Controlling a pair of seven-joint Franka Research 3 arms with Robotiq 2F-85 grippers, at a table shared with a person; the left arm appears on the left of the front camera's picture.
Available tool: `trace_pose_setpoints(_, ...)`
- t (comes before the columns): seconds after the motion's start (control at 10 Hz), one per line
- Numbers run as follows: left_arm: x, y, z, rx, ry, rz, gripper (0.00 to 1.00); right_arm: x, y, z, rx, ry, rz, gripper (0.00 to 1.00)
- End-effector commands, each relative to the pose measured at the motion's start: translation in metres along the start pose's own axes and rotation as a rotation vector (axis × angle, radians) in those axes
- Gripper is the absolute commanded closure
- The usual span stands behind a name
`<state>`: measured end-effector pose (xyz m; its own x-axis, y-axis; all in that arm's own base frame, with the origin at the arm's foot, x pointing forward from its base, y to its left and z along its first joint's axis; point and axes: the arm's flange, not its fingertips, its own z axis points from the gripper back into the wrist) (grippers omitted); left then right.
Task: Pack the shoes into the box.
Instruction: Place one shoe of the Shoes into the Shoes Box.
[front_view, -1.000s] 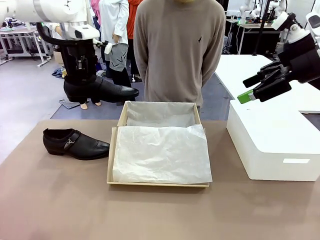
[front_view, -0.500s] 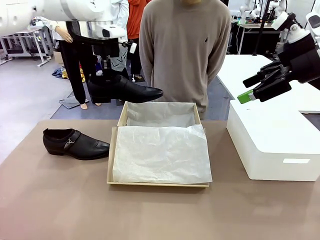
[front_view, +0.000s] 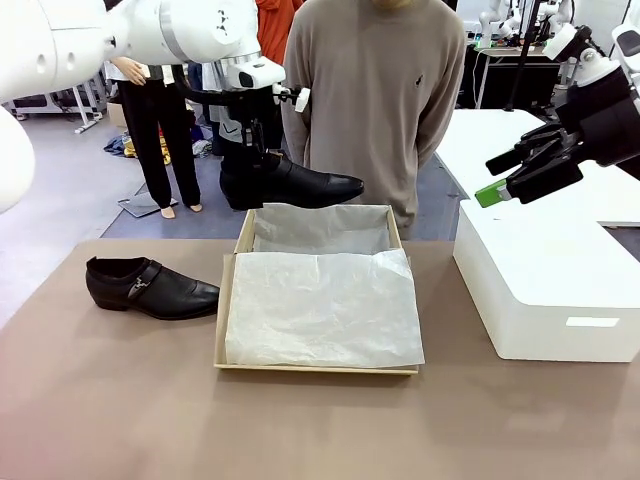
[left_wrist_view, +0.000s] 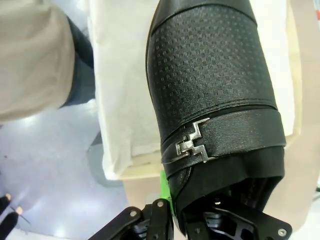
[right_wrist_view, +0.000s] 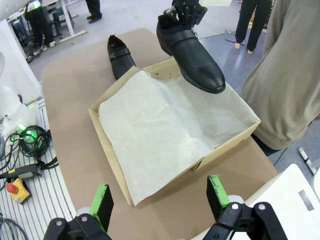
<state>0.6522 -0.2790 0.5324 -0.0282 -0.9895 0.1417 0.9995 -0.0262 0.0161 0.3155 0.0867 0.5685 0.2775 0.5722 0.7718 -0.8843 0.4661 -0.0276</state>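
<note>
My left gripper (front_view: 247, 168) is shut on the heel end of one black shoe (front_view: 290, 184), holding it in the air just above the far left rim of the box (front_view: 230, 300), toe pointing right. In the left wrist view the shoe (left_wrist_view: 215, 100) and its silver buckle hang over the white tissue paper (left_wrist_view: 120, 90). The other black shoe (front_view: 150, 286) lies on the table left of the box. The tan box is open and lined with white tissue (front_view: 320, 305). My right gripper (front_view: 520, 172) hovers open above the white box; in its own view its green pads (right_wrist_view: 102, 202) stand wide apart.
A large white box (front_view: 545, 285) stands at the right of the table. A person in a beige sweater (front_view: 370, 100) stands right behind the tan box at the far edge. Brown tabletop (front_view: 300, 420) lies bare in front.
My left arm has carried the held shoe rightward, from beyond the table's left side to above the box's far left corner. The right arm has not moved.
</note>
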Motion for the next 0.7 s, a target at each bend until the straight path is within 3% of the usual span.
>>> trace_pose_setpoints(0.0,0.0001,-0.0037,-0.0012,-0.026,-0.029,-0.055,1.0,0.0005,-0.003,-0.0013,0.015,-0.023,0.02,0.0)
trace_pose_setpoints(0.2,-0.001,-0.0061,-0.0015,-0.094,0.013,-0.026,1.0,0.0005,-0.003,-0.0013,0.015,-0.023,0.02,0.0)
trace_pose_setpoints(0.3,0.0047,-0.0024,-0.0085,-0.025,-0.006,-0.041,1.0,0.0005,-0.003,-0.0013,0.015,-0.023,0.02,0.0)
trace_pose_setpoints(0.6,0.0047,-0.0024,-0.0085,-0.025,-0.006,-0.041,1.0,0.0005,-0.003,-0.0013,0.015,-0.023,0.02,0.0)
